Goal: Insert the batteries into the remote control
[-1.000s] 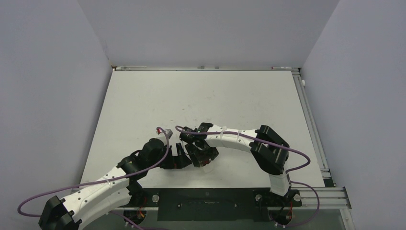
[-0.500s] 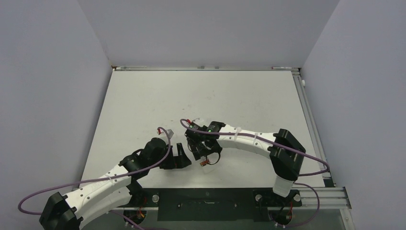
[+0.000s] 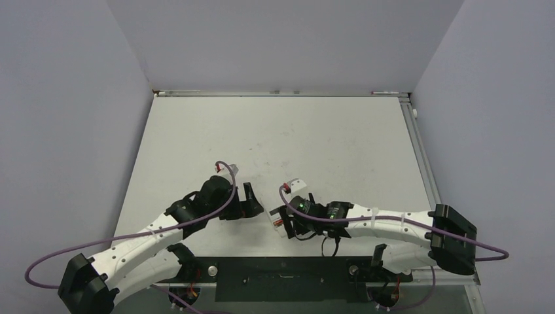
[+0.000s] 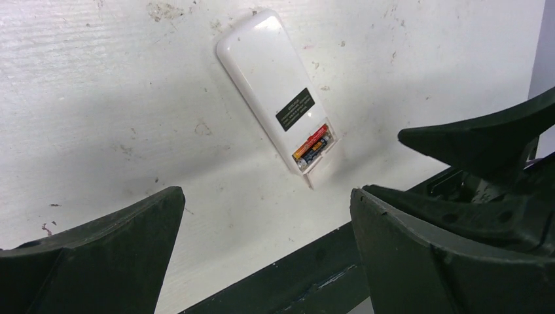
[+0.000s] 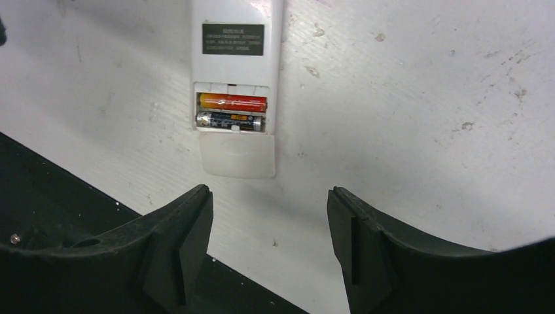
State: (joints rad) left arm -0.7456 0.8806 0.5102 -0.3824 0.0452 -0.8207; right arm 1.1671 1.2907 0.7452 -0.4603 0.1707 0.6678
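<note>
Right end effector (image 5: 268,196) now off remote (image 5: 235,69)

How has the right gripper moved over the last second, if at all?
Yes: the right gripper has drawn back, up and slightly to the right.

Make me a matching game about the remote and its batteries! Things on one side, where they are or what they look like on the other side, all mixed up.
Things:
1. remote control
2. reddish battery
3. dark battery
4. black label

Descriptions:
A. in the open compartment, on the side away from the label
B. white, lying back up
C. stuck on the remote's back
D. in the open compartment, on the side nearest the label

Pairs: 1-B, 2-D, 3-A, 4-C
</note>
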